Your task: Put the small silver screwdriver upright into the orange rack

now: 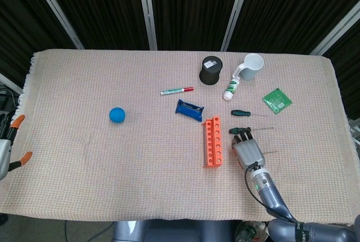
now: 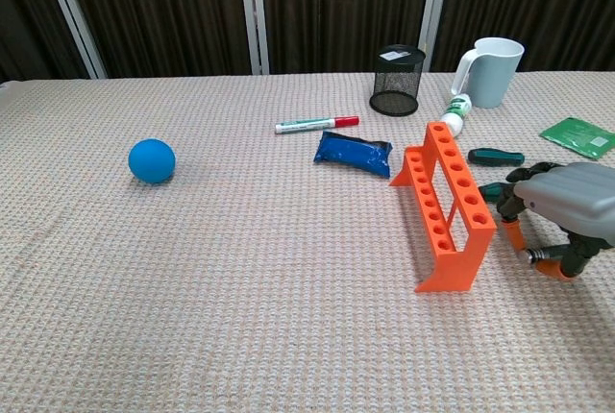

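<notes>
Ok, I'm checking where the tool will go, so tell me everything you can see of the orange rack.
The orange rack looks like moulded plastic: a long narrow top bar with one row of round holes, raised on legs at each end. It stands upright on the woven cloth, all visible holes empty. The blue packet lies near its far end; the right hand is beside it, not touching.
</notes>
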Robot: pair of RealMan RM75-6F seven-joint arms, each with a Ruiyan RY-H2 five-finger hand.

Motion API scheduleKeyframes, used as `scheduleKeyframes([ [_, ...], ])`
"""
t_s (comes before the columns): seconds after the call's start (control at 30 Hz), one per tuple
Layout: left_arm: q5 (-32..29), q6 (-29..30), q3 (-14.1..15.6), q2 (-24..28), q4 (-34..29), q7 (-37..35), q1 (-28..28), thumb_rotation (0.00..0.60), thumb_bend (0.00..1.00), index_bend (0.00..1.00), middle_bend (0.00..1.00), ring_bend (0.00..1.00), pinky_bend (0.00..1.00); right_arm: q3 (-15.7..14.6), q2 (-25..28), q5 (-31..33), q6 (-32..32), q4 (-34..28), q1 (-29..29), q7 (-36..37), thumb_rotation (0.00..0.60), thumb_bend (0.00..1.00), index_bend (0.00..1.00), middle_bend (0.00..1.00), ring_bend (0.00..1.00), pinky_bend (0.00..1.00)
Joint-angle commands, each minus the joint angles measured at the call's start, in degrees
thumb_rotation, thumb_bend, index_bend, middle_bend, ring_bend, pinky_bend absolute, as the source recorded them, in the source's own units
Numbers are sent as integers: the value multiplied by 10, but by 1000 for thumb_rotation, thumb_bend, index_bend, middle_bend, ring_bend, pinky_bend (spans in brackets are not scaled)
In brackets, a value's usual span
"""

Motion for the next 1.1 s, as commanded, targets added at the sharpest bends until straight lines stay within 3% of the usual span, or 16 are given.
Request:
scheduleKeyframes([
  [0.03,0,0,0,-1,1,-1,0,600,193,109,0,0,0,0,-1,2,0,3,1,3,600,289,525,200,0,11],
  [0.23,0,0,-1,-2,3,-1,-1,600,193,112,0,0,0,4,6,-15,7,0,-4,36,600,325,592,244,39,11],
  [0.5,6,0,1,-3,2,0,-3,600,192,112,0,0,0,32,83,-46,-16,-70,-16,171,600,350,632,274,57,11],
  [0.63,12,-6,7,-7,-1,4,-5,600,193,113,0,0,0,65,157,-50,-63,-131,-27,318,600,357,637,276,57,11],
  [0.83,14,-14,12,-8,-8,10,-8,600,192,113,0,0,0,108,232,-86,-132,-165,-44,539,600,408,639,276,58,11],
  [0.97,15,-13,15,-7,-14,13,-6,600,193,113,0,0,0,136,283,-145,-190,-174,-55,716,600,413,639,276,59,11],
  [1.1,20,-12,19,-5,-17,15,-4,600,193,113,0,0,0,151,308,-207,-206,-169,-63,850,600,427,639,276,67,11],
])
